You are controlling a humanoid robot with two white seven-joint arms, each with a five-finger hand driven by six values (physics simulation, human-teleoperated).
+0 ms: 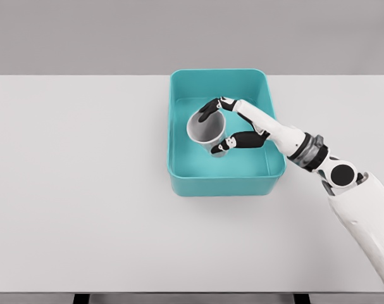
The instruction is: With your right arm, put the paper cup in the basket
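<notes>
Right hand (233,123): reaches in from the right over the basket (179,171), fingers and thumb curled round the cup.
Cup (205,128): grey paper, tilted, mouth facing up and left, held inside the basket's walls; whether it touches the floor, cannot tell.
Basket: teal, on the white table (78,190).

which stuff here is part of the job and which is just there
Job: cup, held in the right hand; teal basket under it.
Just there: white table, nothing else on it. Left arm not in view.
</notes>
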